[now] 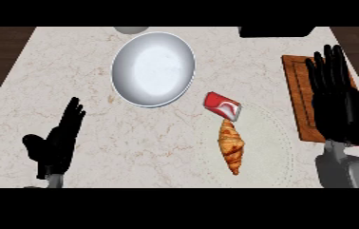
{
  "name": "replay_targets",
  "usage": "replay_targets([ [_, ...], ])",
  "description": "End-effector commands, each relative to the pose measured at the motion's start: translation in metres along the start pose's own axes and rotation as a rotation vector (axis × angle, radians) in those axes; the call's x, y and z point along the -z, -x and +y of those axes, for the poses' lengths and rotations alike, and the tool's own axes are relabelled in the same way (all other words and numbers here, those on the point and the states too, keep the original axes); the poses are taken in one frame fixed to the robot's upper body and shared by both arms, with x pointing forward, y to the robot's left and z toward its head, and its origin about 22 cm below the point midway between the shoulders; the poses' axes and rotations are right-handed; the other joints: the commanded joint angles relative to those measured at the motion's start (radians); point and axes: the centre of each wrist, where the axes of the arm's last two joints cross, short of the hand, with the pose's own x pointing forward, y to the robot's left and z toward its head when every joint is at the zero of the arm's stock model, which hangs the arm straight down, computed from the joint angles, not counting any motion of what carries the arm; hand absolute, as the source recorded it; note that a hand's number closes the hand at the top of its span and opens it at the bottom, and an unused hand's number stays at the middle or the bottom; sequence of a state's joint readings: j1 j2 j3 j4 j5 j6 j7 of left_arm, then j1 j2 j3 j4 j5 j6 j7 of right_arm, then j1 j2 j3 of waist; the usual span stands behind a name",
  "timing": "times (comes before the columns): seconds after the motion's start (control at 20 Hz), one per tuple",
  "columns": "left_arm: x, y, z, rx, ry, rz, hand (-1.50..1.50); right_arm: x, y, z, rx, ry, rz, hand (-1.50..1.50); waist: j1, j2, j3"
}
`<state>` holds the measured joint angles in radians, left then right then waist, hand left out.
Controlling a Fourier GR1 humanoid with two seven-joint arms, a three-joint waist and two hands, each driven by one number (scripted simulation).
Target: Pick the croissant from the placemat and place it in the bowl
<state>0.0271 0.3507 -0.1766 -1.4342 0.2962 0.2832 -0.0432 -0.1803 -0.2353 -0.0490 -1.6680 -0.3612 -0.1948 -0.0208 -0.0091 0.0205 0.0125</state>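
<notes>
The croissant lies on a pale round placemat, its length running away from the robot and its far tip nearly touching a small red and white packet that sits at the placemat's far left edge. The white bowl stands on the marbled worktop well beyond the croissant and to its left, apart from the packet. A wooden cutting board lies to the right of the croissant, past the placemat's edge. The right hand hovers over that board, to the right of the croissant, fingers straight and slightly apart, holding nothing. The left hand rests far to the left of the croissant near the worktop's near edge, fingers straight and together, thumb out to the side, also holding nothing. A dark object and a grey round one sit at the worktop's far edge, beyond the bowl.
</notes>
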Motion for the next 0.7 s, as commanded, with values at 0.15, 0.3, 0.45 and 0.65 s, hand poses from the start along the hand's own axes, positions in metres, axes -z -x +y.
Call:
replay_targets([
  [0.15,0.015,-0.036,-0.033,0.024,0.116,-0.169,0.00,-0.036,0.052,0.030,-0.511,-0.337,0.246,1.50,0.037,-0.012,-0.021],
  [0.3,0.015,-0.041,-0.034,0.034,0.147,-0.171,0.00,-0.018,0.029,-0.015,-0.982,-0.421,0.131,1.50,0.037,-0.033,-0.067],
  [0.45,0.014,-0.049,-0.048,0.008,0.161,-0.173,0.00,-0.068,0.064,0.042,-0.865,-0.188,-0.077,-1.50,-0.018,-0.035,-0.014],
  [0.65,0.024,-0.056,-0.070,0.017,0.161,-0.170,0.00,-0.130,0.088,0.105,-0.789,-0.213,-0.214,-1.50,-0.015,-0.024,-0.013],
])
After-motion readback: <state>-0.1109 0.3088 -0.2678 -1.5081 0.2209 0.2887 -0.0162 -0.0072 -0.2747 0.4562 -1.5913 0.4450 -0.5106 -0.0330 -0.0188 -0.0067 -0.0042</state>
